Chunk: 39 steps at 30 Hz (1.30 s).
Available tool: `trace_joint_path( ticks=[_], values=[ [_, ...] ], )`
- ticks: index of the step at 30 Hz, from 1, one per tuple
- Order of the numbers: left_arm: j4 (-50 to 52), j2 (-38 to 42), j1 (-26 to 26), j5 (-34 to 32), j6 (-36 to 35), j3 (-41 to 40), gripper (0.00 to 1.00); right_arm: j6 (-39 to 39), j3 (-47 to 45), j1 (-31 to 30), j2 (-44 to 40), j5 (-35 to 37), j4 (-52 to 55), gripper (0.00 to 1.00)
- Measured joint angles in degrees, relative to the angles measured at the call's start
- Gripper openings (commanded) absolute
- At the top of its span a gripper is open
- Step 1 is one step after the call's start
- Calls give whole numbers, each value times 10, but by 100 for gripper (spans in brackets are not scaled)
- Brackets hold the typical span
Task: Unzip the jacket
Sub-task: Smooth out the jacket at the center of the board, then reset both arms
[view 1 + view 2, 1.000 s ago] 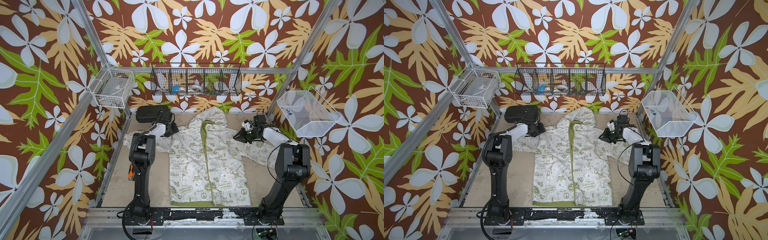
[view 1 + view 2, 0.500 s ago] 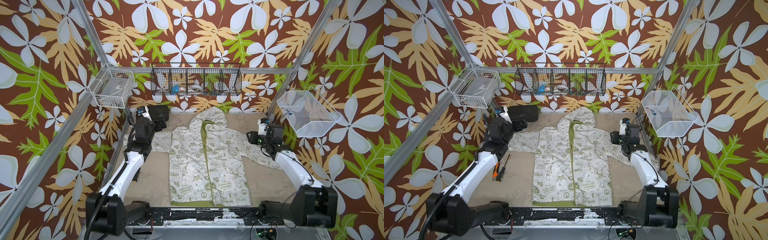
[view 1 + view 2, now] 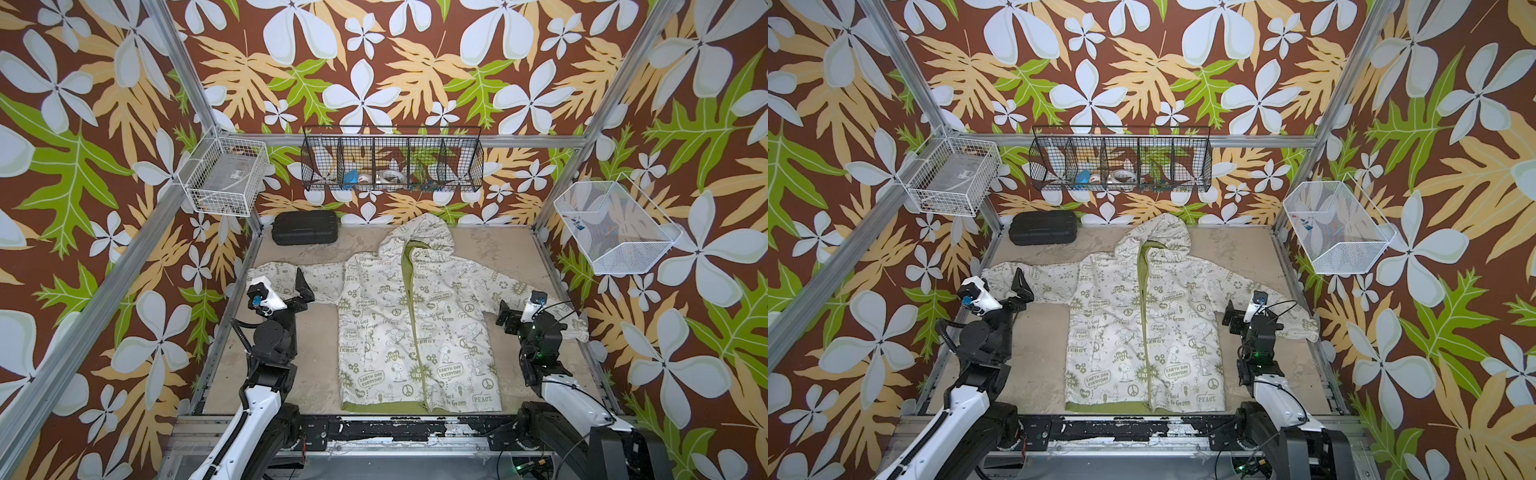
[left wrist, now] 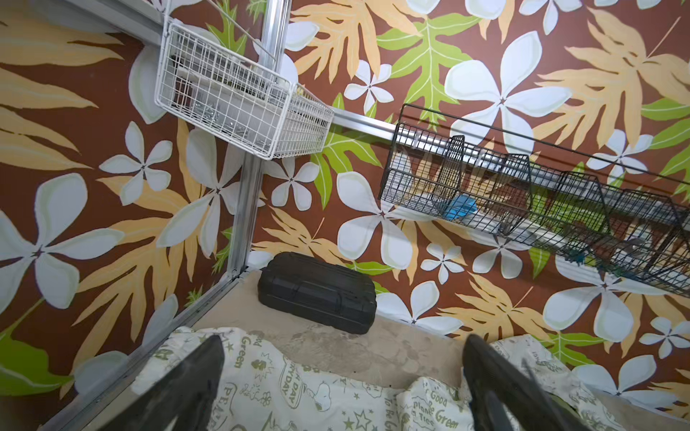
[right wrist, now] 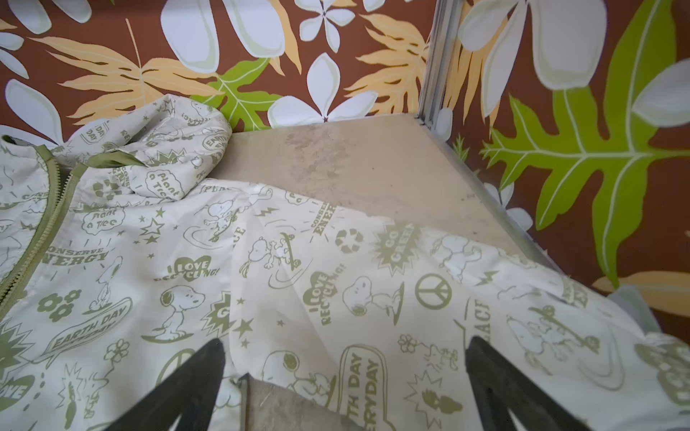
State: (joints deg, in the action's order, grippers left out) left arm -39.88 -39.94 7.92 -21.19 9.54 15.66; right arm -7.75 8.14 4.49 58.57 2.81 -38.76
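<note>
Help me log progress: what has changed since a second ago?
The left gripper and right gripper drew back from the far wall toward the near edge and now stand open over the sleeves, holding nothing. The jacket stayed flat and mostly zipped; the black case did not move.

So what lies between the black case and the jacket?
Only bare, stained tabletop separates the black case from the jacket; the left wrist view shows it plainly, and both top views agree.

Left arm (image 3: pixel 257 411) and right arm (image 3: pixel 573 395) wear white shells, black joints.
</note>
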Motion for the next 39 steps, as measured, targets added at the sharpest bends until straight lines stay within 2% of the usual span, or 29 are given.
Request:
trace_joint_path(
  ticks=[2,4,7,9,15,20,24,30,32,35,36,37,38,39],
  values=[
    [9,0,0,-7,-2,-7,100,-11,-9,-2,63,-1,-69,100],
    [13,-5,0,-11,-1,-14,100,-5,9,-6,118,-11,-94,100],
    [10,-29,0,-11,7,-23,100,26,47,-24,203,-18,-179,100],
    [-2,-63,0,-8,7,-31,100,44,35,-38,257,-22,-238,100],
    [-86,-222,0,3,3,-50,100,80,32,-54,257,-10,-279,100],
    [-123,-314,-3,2,-42,3,100,83,33,-55,257,-10,-286,100],
    [-145,-312,-4,18,-68,-3,100,84,33,-55,257,-9,-286,100],
    [-193,-243,-8,18,-50,-126,100,85,33,-55,257,-9,-287,100],
    [-235,-275,-12,18,-49,-136,100,86,33,-55,257,-9,-287,100],
    [-320,-405,-19,27,-53,-111,93,86,33,-55,257,-9,-287,100],
    [-311,-432,-21,39,-58,-97,92,86,33,-55,257,-9,-287,100],
    [-295,-432,-22,52,-64,-88,92,86,33,-55,257,-9,-287,100],
    [-316,-430,-23,57,-68,-89,99,86,33,-55,257,-9,-287,100],
    [-355,-434,-24,61,-68,-96,100,86,33,-55,257,-9,-288,100]
  ],
)
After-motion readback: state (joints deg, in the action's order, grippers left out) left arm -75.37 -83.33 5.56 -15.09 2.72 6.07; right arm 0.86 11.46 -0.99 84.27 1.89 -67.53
